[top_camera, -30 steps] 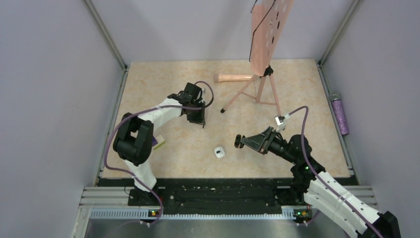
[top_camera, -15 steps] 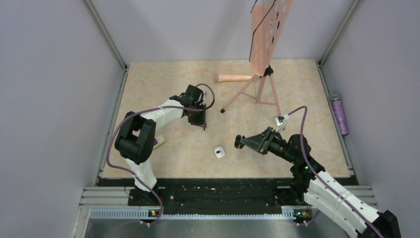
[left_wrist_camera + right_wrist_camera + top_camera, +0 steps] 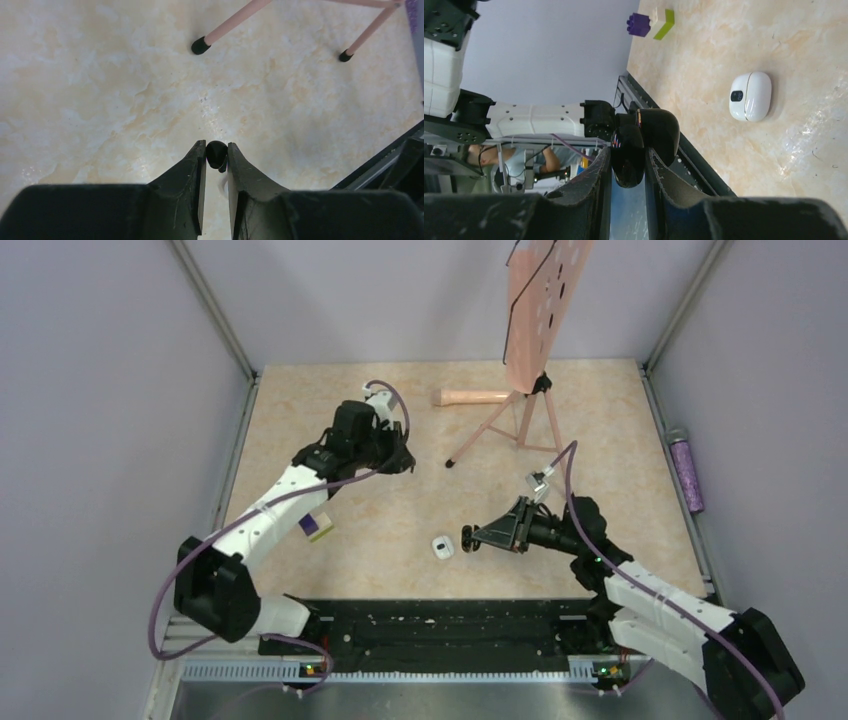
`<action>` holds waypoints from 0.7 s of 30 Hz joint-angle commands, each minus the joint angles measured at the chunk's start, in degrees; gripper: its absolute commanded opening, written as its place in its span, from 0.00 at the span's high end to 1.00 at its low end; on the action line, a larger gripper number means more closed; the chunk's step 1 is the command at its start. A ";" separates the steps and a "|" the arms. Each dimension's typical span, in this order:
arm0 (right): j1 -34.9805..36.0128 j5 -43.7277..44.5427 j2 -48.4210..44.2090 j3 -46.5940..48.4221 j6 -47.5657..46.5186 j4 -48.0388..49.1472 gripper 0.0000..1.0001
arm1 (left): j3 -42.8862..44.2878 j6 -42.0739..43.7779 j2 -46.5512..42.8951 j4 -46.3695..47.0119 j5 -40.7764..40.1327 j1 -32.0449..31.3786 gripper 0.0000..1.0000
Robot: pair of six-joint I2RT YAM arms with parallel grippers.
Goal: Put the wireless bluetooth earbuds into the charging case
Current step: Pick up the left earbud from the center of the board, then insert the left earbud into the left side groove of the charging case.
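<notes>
Earbud (image 3: 216,154) clamped in my left pincer (image 3: 216,147), open black charging case clamped in my right pincer (image 3: 628,151). Another, white case (image 3: 443,547) lies closed on the desk (image 3: 400,512), near my right pincer.

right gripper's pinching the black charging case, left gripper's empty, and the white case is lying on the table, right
Not quite: the left gripper isn't empty. The left wrist view shows a black earbud pinched between its fingertips. The rest holds: the right gripper pinches the open black charging case, and the white case lies on the table.
</notes>
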 commanded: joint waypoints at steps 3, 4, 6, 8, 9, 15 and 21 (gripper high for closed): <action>-0.72 -5.31 5.23 6.17 -1.12 9.72 1.00 | -2.98 -1.17 -9.93 9.08 1.18 -0.46 0.75; -0.74 -5.31 6.02 6.65 -0.93 10.37 1.00 | -2.86 -1.29 -10.56 9.19 1.36 -0.61 0.75; -0.78 -5.40 7.63 7.31 -0.16 12.03 1.00 | -2.92 -1.63 -11.69 9.79 2.30 -0.96 0.75; -1.02 -6.67 10.20 8.33 1.44 13.81 1.00 | -2.75 -2.00 -12.07 10.42 4.24 -1.05 0.75; -1.20 -7.65 12.03 8.67 2.70 15.62 1.00 | -2.27 -2.12 -12.09 10.15 5.40 -1.15 0.75; -1.23 -11.82 20.56 11.20 6.55 23.64 1.00 | -3.33 -1.64 -14.34 13.25 9.43 -2.83 0.76; -1.44 -12.28 23.84 14.93 6.71 21.82 1.00 | -6.52 1.09 -15.63 17.89 14.45 -3.20 0.75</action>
